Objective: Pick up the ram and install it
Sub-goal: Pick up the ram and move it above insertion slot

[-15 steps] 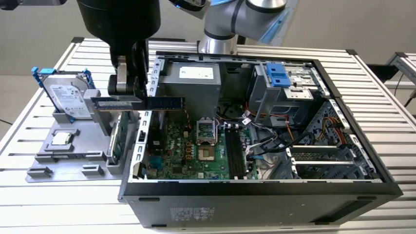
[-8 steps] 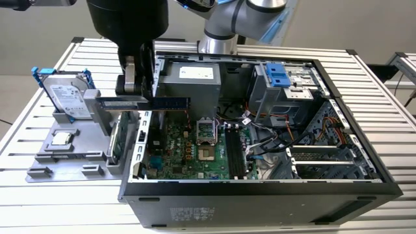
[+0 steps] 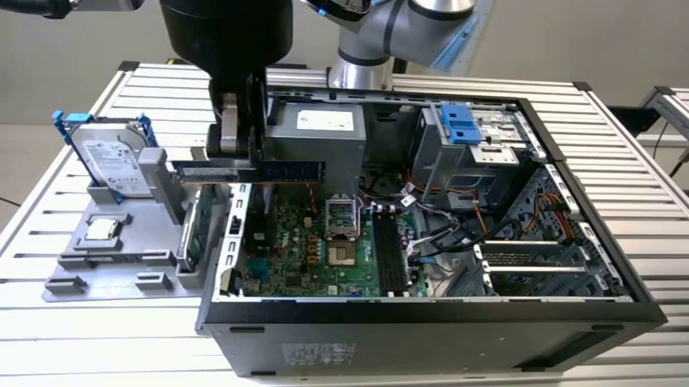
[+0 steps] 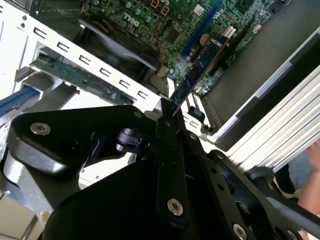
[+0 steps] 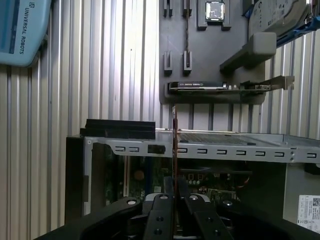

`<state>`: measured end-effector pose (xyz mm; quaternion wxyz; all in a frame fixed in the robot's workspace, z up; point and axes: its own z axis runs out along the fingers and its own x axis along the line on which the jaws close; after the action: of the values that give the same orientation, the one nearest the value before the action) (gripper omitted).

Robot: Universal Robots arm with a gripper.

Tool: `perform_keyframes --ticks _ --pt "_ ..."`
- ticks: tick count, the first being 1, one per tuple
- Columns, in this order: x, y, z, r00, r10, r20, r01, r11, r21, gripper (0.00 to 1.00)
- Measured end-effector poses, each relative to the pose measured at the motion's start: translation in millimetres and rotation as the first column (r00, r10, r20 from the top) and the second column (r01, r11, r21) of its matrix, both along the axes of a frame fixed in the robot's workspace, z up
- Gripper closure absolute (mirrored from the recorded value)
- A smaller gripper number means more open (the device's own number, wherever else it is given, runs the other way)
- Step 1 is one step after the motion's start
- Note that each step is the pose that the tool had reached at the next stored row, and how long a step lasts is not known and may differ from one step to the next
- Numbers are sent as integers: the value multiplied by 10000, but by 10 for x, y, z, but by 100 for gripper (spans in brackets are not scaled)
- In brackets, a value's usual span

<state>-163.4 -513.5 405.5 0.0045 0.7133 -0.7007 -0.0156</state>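
Observation:
The ram [image 3: 290,170] is a thin blue stick held level above the left wall of the open computer case [image 3: 431,310], in the exterior view. My black gripper [image 3: 235,157] is shut on its middle from above. Both wrist views show the ram edge-on, jutting out from between the fingers [image 4: 166,131] as a blue strip [image 4: 200,65] and as a thin line [image 5: 174,150]. It hangs over the case wall and the edge of the green motherboard [image 3: 312,254]. The black memory slots [image 3: 388,251] lie lower and to the exterior view's right, apart from the ram.
A grey holder [image 3: 102,266] left of the case carries a silver hard drive with blue rails [image 3: 111,157], a small chip [image 3: 102,230] and a green expansion card [image 3: 197,230]. A grey power supply box [image 3: 318,133] sits just behind the ram. Cables and drive bays fill the case's right side.

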Motion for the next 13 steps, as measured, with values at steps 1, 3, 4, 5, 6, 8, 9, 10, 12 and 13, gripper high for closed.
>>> perform_keyframes --ticks 1,3,4,5,6,8,9,10,12,13 --pt "14 0 0 10000 0 0 0 10000 0 100" --pt "39 0 0 10000 0 0 0 10000 1 100" --pt "50 0 0 10000 0 0 0 10000 0 100" --pt "60 0 0 10000 0 0 0 10000 0 100" --pt "70 0 0 10000 0 1 0 10000 1 100" --pt "92 0 0 10000 0 0 0 10000 0 100" --pt "102 0 0 10000 -1 0 1 10000 0 100" --pt "112 0 0 10000 0 0 0 10000 0 100" --pt "130 0 0 10000 0 0 0 10000 0 100" --pt "139 0 0 10000 0 0 0 10000 0 100"
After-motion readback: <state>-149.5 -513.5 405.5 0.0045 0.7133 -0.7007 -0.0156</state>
